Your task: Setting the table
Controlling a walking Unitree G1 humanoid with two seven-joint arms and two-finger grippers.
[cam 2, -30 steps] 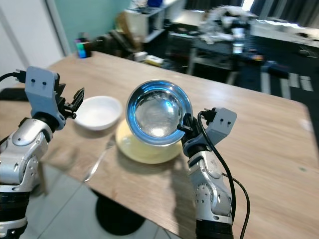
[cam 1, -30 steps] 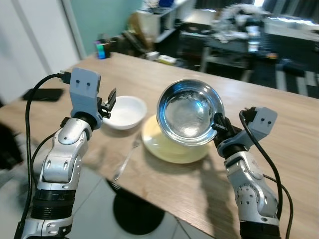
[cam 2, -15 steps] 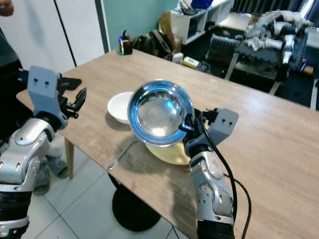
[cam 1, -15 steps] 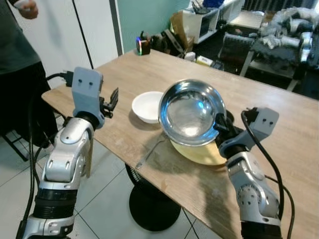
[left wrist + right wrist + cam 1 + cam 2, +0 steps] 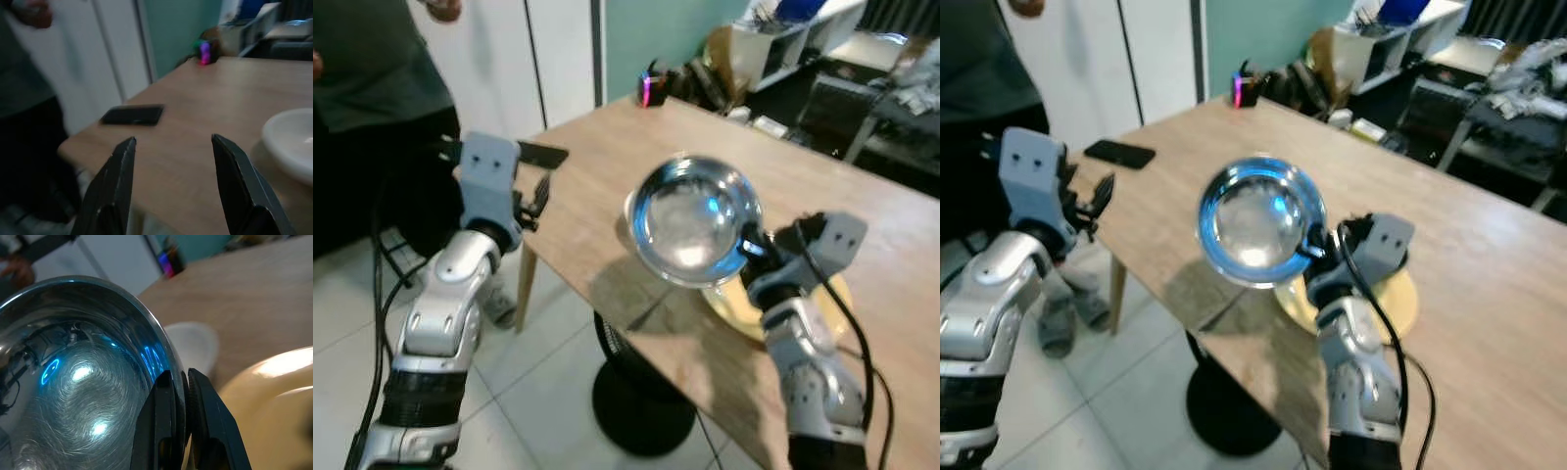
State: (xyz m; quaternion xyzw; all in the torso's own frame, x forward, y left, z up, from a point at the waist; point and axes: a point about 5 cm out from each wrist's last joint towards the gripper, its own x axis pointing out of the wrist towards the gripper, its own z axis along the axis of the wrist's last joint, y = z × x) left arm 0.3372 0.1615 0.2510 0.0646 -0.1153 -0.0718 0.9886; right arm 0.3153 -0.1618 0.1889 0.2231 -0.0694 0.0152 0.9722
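Note:
My right gripper [image 5: 745, 247] is shut on the rim of a shiny steel bowl [image 5: 690, 220], holding it tilted in the air above the wooden table [image 5: 607, 166]. In the right wrist view the two fingers [image 5: 164, 421] pinch the rim, one on each side. A yellow plate [image 5: 1400, 299] lies on the table below and behind the bowl. A white bowl [image 5: 293, 147] sits on the table beside the plate [image 5: 274, 396]. My left gripper [image 5: 536, 196] is open and holds nothing, raised by the table's left corner.
A black phone [image 5: 133, 115] lies near the table's left corner. A small pink and green object [image 5: 651, 90] stands at the far edge. A person in dark clothes [image 5: 372, 59] stands at the left. Tiled floor and the round base of a black fan lie below.
The camera has shifted, so the table's left corner, the phone, the floor and the person now show. The right gripper still holds the steel bowl aloft, and the left gripper stays open.

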